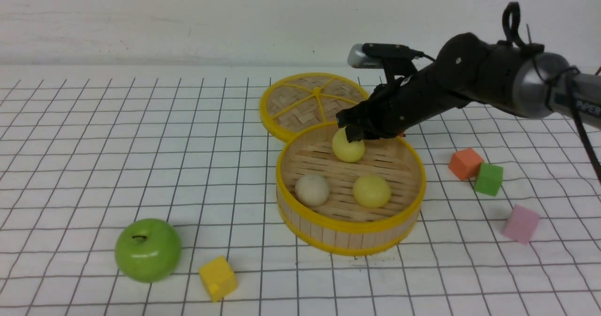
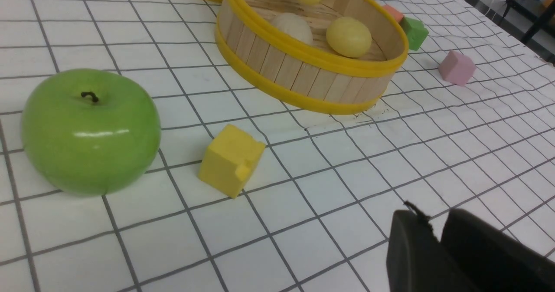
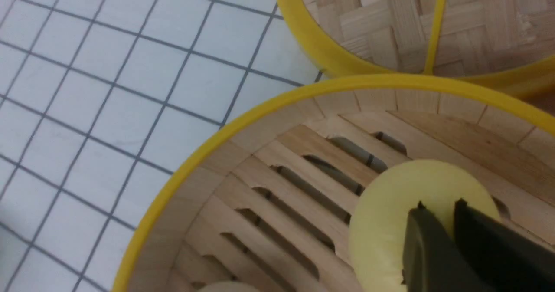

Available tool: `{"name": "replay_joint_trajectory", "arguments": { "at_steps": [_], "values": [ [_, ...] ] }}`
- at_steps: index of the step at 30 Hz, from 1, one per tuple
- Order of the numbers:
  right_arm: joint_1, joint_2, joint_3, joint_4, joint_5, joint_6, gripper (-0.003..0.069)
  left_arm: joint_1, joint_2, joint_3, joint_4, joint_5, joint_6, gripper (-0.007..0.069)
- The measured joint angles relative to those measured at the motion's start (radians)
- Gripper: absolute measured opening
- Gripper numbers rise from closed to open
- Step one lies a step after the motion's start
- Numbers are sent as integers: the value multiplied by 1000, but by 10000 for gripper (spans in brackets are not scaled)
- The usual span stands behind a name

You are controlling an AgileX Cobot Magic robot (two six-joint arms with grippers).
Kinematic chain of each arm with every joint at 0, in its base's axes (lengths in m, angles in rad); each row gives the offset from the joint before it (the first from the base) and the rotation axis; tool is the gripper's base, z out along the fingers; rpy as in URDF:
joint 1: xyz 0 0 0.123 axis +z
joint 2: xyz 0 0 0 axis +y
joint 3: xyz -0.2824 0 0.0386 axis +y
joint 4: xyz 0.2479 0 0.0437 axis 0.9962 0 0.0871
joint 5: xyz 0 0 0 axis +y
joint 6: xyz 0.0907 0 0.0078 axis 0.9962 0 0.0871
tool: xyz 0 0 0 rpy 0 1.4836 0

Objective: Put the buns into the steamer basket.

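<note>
The steamer basket (image 1: 352, 226) stands mid-table; it also shows in the left wrist view (image 2: 303, 53) and the right wrist view (image 3: 182, 170). A cream-white bun (image 1: 312, 190) and a pale yellow bun (image 1: 371, 190) lie on its slatted floor. My right gripper (image 1: 351, 136) reaches over the far rim, its jaws nearly together, pinching the top of the second pale yellow bun (image 1: 350, 150) low inside the basket. That bun (image 3: 390, 214) fills the space under the gripper (image 3: 438, 205). My left gripper (image 2: 433, 216) is slightly open and empty, well above the table near the front.
The flat woven lid (image 1: 300, 100) lies behind the basket, touching it. A green apple (image 1: 148, 250) and a yellow cube (image 1: 218, 277) sit front left. Orange (image 1: 465, 163), green (image 1: 488, 179) and pink (image 1: 521, 223) cubes lie to the right of the basket.
</note>
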Motion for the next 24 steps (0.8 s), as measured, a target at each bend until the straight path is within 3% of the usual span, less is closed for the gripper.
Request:
{"name": "replay_joint_trajectory", "arguments": {
  "at_steps": [1, 2, 3, 4, 7, 11, 15, 19, 22, 24],
  "values": [
    [2, 17, -2, -9, -18, 0, 169, 0, 0, 0, 0, 0, 0, 102],
    [2, 17, -2, -12, -20, 0, 177, 0, 0, 0, 0, 0, 0, 102],
    [4, 26, -2, -28, -30, 0, 247, 0, 0, 0, 0, 0, 0, 103],
    [4, 26, -2, -28, -30, 0, 257, 0, 0, 0, 0, 0, 0, 102],
    [4, 14, -2, -64, -22, -1, 408, 0, 0, 0, 0, 0, 0, 107],
    [4, -68, -2, -121, 61, 19, 468, 0, 0, 0, 0, 0, 0, 109],
    [4, -197, -1, -238, 234, 138, 419, 0, 0, 0, 0, 0, 0, 110],
    [4, -413, 106, -400, 420, 303, 228, 0, 0, 0, 0, 0, 0, 113],
    [4, -544, 246, -440, 469, 371, 118, 0, 0, 0, 0, 0, 0, 113],
    [4, -596, 306, -447, 475, 392, 84, 0, 0, 0, 0, 0, 0, 116]
  ]
}}
